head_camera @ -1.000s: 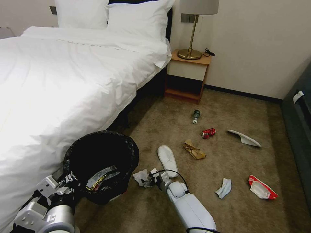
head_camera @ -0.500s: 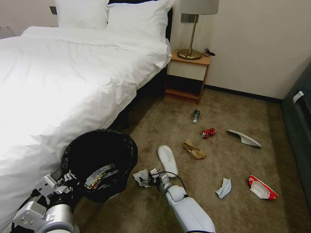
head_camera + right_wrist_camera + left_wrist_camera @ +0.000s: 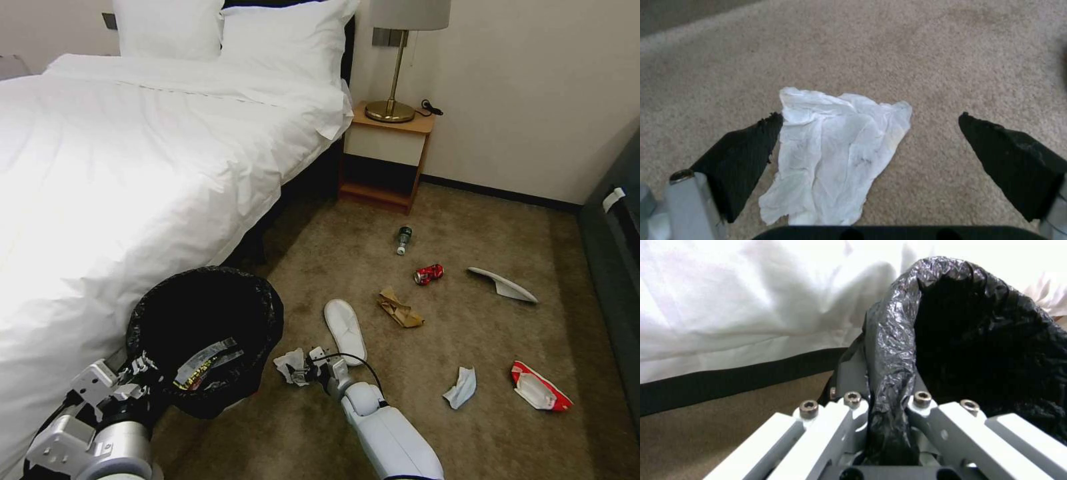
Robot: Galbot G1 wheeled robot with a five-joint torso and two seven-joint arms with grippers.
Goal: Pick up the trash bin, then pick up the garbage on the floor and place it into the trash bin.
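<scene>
White tissue [image 3: 835,150] between spread right fingers [image 3: 746,156]; left fingers [image 3: 853,406] pinching bin rim [image 3: 893,340].

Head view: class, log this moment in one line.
left pincer: shut on trash bin | right pincer: open over tissue

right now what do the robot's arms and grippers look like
Both arms are smooth white and silver-grey shells. The left gripper has pale grey barred linkages with brass-coloured bolts. The right gripper has two black, wedge-shaped fingers with frayed tips on grey mounts; a thin black cable loops over its wrist.
</scene>
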